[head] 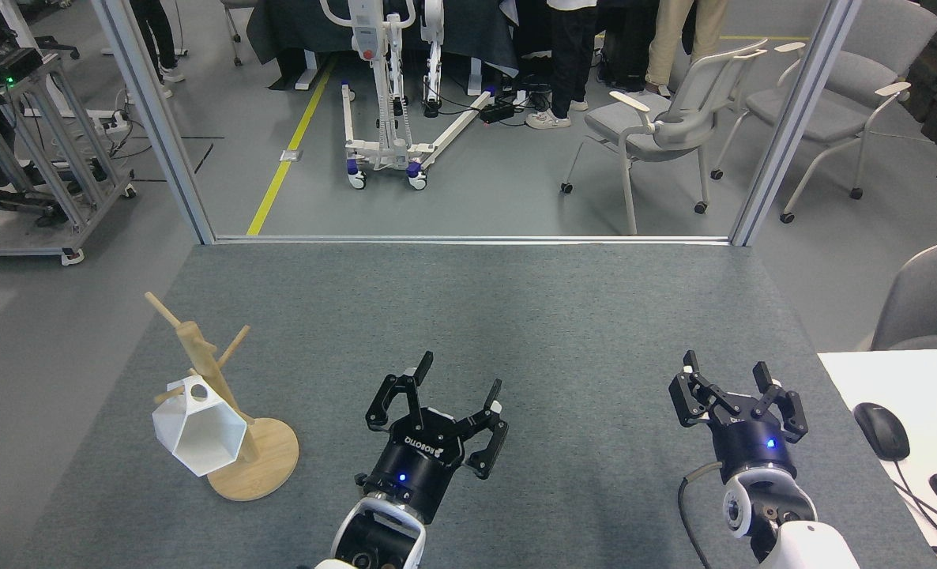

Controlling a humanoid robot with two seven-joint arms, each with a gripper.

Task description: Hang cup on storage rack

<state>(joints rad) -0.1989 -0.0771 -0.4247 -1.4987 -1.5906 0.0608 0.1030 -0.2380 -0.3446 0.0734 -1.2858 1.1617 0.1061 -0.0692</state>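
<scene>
The storage rack stands on the grey tabletop near its left edge, round wooden base flat and post upright. The cup hangs on one of the rack's lower pegs, tilted, its hexagonal rim facing forward and down over the base. To the right of the rack, well apart from it and from the cup, the left gripper hovers over the tabletop with its fingers spread wide and nothing between them. Farther right of the rack, the right gripper is likewise spread and empty, near the tabletop's right edge.
</scene>
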